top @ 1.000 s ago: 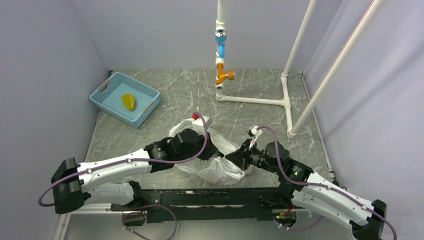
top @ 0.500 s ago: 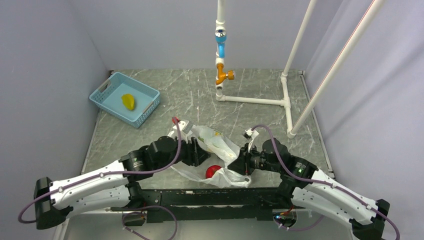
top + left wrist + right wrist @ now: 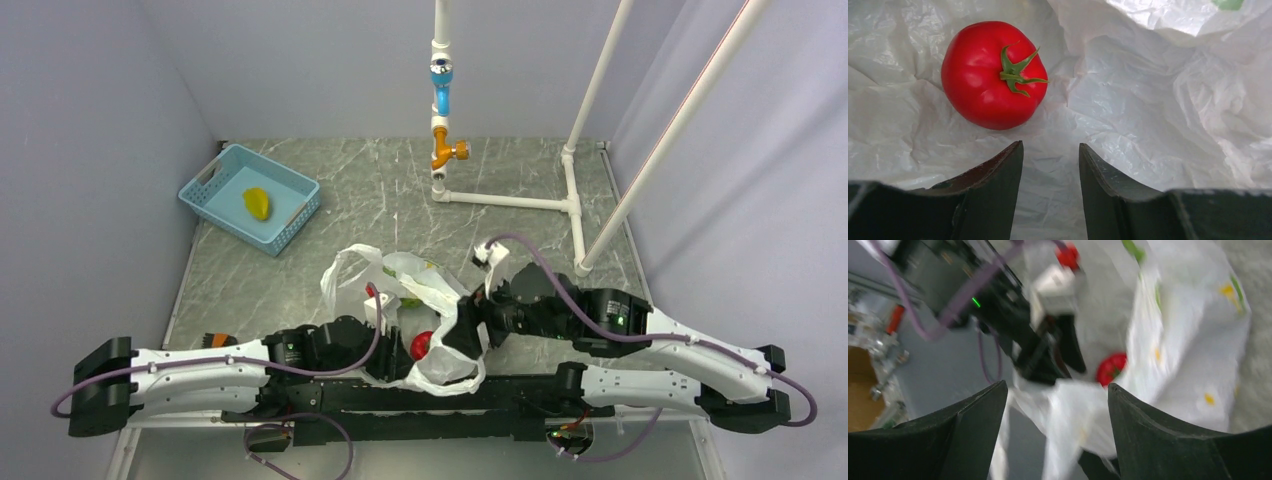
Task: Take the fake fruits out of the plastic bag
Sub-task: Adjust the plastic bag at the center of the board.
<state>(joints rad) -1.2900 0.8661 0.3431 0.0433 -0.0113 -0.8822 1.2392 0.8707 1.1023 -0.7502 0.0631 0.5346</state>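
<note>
The plastic bag (image 3: 432,290) lies crumpled at the near middle of the table, its mouth toward the arms. A red round fake fruit (image 3: 421,343) with a green stem sits inside the mouth, and a bit of green (image 3: 410,302) shows deeper in. My left gripper (image 3: 398,352) is open just left of the red fruit; in the left wrist view the fruit (image 3: 993,74) lies on the bag film (image 3: 1148,100) ahead and left of the empty open left gripper (image 3: 1050,147). My right gripper (image 3: 462,335) is open at the bag's right edge. In the blurred right wrist view, bag film (image 3: 1083,410) hangs between its wide jaws.
A blue lattice basket (image 3: 300,215) at the back left holds a yellow fake fruit (image 3: 257,203). A white pipe frame (image 3: 505,200) with an orange and blue fitting stands at the back right. The table's near edge lies just in front of the bag.
Both grippers opened. The left arm drew back toward the near edge and the right arm swung over the bag's right side. The bag's mouth spread and the red fruit came into view.
</note>
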